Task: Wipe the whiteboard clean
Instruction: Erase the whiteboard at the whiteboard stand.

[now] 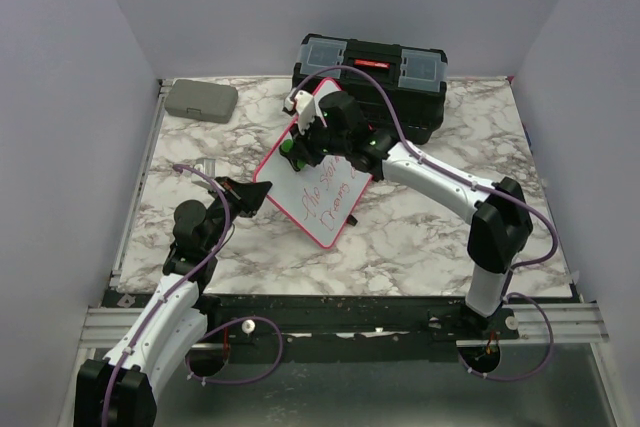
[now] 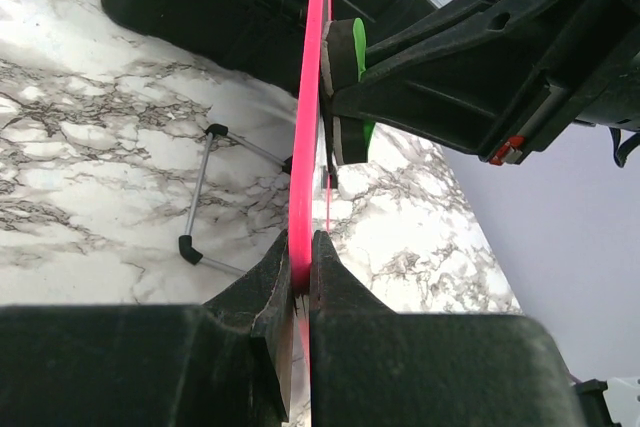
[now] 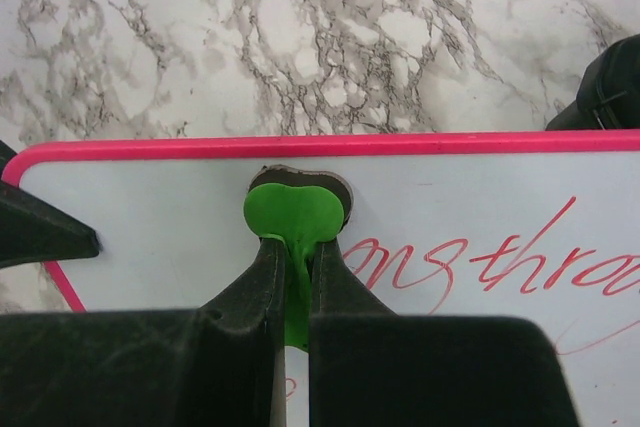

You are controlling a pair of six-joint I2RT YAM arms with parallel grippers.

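Observation:
The whiteboard [image 1: 320,192] is white with a pink frame and red handwriting, and it leans tilted in mid-table. My left gripper [image 1: 250,197] is shut on its pink left edge [image 2: 303,207], seen edge-on in the left wrist view. My right gripper [image 1: 305,142] is shut on a small green eraser [image 3: 296,215] with a dark felt pad. The eraser presses on the board's face [image 3: 180,207] near the top edge, left of the red writing [image 3: 470,257]. The eraser also shows in the left wrist view [image 2: 357,57].
A black toolbox [image 1: 372,72] stands behind the board at the back of the table. A small grey case [image 1: 201,100] lies at the back left. The board's wire foot [image 2: 200,197] rests on the marble table [image 1: 430,237]. Purple walls enclose the sides.

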